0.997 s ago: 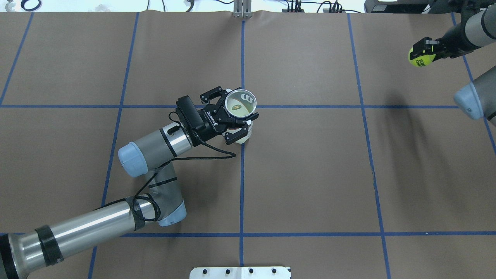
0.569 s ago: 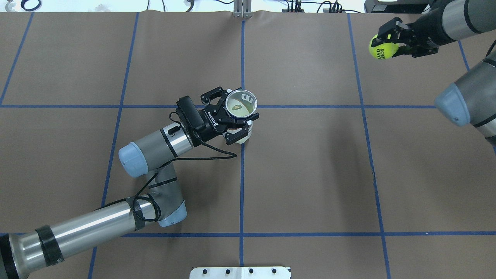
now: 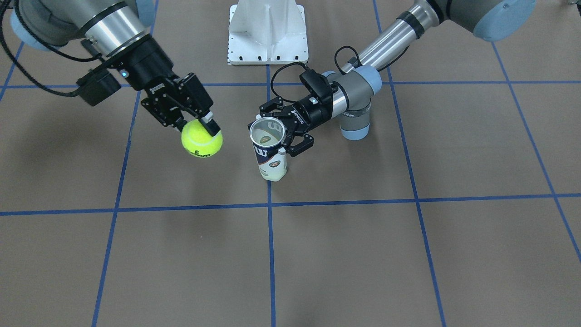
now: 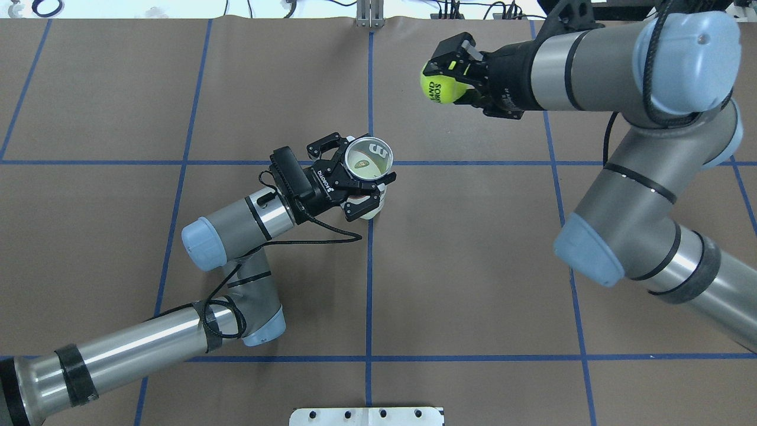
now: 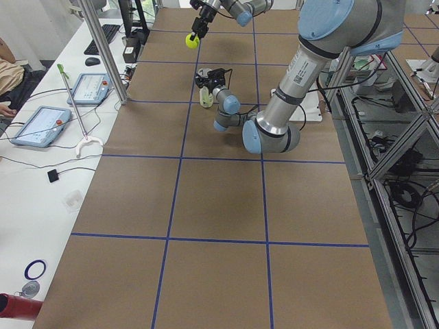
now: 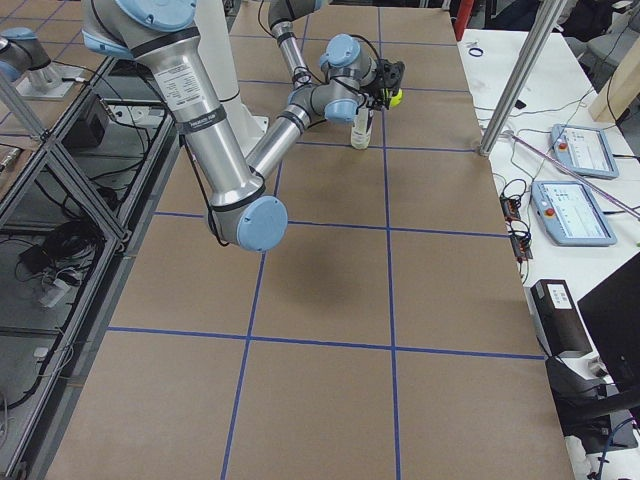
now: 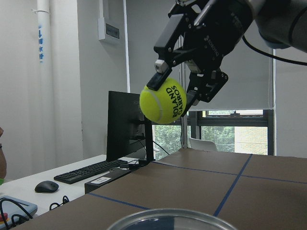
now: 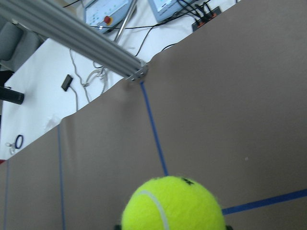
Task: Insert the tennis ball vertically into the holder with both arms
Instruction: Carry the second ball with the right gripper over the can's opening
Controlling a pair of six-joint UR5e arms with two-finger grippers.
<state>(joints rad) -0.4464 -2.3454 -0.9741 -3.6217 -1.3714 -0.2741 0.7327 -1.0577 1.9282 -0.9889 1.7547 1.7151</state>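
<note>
holder (image 7: pixel 160 219) rim cut off in left wrist view, tennis ball (image 8: pixel 172 203) underside cropped in right wrist view

Table (image 4: pixel 473 266) is covered in brown paper, squared off with blue tape lines. Along one long edge of the table I see a white bench (image 5: pixel 41 171) with grey touch-screen pendants (image 5: pixel 34 125), a black keyboard (image 7: pixel 88 171), a black mouse (image 7: pixel 46 186) and a black monitor (image 7: pixel 127 124). A silver aluminium post (image 5: pixel 103 48) rises at that edge. Beyond the table there is a pale wall (image 7: pixel 76 96) and a window (image 7: pixel 230 136) under a grey roller blind (image 7: pixel 249 81), with daylight and greenery outside.

Seen from overhead, the tennis ball (image 4: pixel 440 87) hangs beyond and right of the holder (image 4: pixel 368 163) standing on the table (image 4: pixel 473 266).
</note>
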